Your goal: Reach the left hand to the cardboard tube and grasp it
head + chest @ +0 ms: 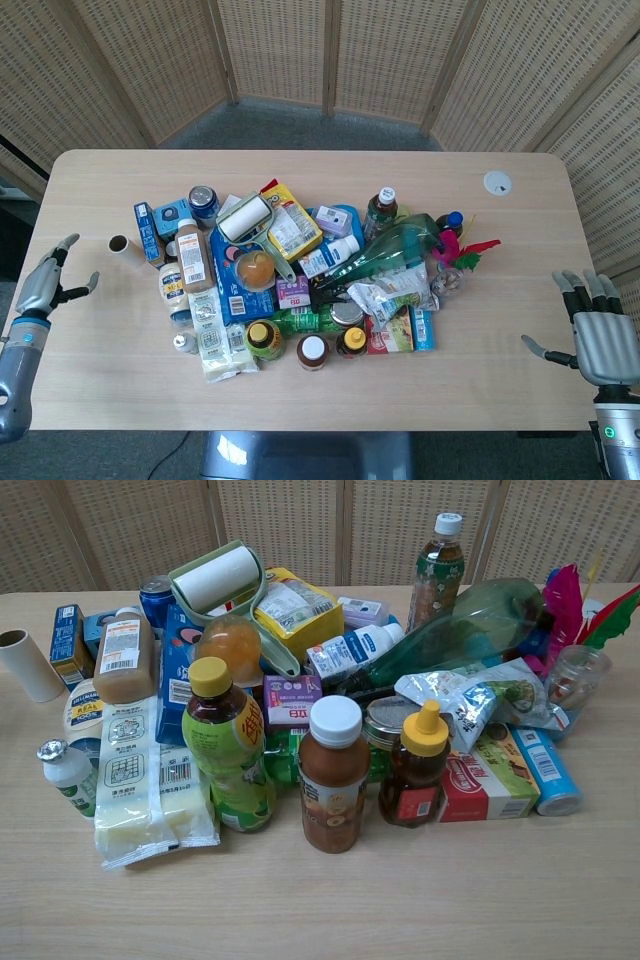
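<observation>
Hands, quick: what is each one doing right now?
Left hand: open, fingers apart, holding nothing, short of the cardboard tube.
Right hand: open, fingers spread, holding nothing.

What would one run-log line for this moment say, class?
phase: reach | left robot hand: open, short of cardboard tube | tube: standing on table | right robot hand: open, idle

grey metallic left hand (pixel 52 282) on grey forearm, silver-grey right hand (pixel 596 340), green wrist light
</observation>
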`<state>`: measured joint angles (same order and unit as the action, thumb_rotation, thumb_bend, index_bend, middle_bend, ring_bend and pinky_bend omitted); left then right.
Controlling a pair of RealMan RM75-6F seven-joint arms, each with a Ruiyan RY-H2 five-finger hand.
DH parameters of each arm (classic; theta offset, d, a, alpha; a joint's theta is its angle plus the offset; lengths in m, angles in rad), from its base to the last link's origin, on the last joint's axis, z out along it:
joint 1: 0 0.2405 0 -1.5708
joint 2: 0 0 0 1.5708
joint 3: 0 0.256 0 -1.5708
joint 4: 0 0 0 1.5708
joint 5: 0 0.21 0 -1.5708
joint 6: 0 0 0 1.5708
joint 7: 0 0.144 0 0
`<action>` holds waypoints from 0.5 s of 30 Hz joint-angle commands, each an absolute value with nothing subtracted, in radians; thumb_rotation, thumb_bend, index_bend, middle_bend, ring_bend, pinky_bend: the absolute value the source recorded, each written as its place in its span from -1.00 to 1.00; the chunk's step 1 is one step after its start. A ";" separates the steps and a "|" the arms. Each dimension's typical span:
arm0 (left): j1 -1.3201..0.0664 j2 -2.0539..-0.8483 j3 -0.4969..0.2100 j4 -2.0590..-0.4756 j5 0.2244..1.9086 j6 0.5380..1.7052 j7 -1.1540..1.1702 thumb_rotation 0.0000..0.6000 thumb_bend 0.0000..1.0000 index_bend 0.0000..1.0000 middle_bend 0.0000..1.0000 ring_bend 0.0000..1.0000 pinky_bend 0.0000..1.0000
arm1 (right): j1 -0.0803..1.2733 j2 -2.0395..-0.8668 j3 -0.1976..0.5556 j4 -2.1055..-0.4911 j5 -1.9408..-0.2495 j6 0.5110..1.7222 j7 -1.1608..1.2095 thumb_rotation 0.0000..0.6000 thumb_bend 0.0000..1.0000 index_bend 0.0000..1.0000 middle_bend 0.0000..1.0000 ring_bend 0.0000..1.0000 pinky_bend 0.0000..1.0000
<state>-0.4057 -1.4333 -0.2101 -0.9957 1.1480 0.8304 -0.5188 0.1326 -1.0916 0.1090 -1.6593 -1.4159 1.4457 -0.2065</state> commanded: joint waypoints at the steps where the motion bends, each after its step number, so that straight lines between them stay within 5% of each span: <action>1: -0.430 -1.490 -0.218 -0.912 1.151 0.790 -0.566 0.49 -0.13 -1.00 -1.00 -0.90 -1.00 | 0.130 -1.087 0.112 -1.663 -1.411 1.449 -0.211 0.16 -0.65 -0.89 -0.73 -1.00 -1.00; 15: -0.504 -1.669 -0.243 -0.658 1.193 0.716 -0.744 0.56 -0.12 -1.00 -1.00 -0.89 -1.00 | 0.114 -1.052 0.120 -1.717 -1.389 1.476 -0.262 0.16 -0.65 -0.89 -0.73 -1.00 -1.00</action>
<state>-0.4918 -1.6482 -0.2377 -0.6806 1.1823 0.7210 -0.7231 0.1156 -1.0541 0.1191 -1.7147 -1.3902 1.4735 -0.2600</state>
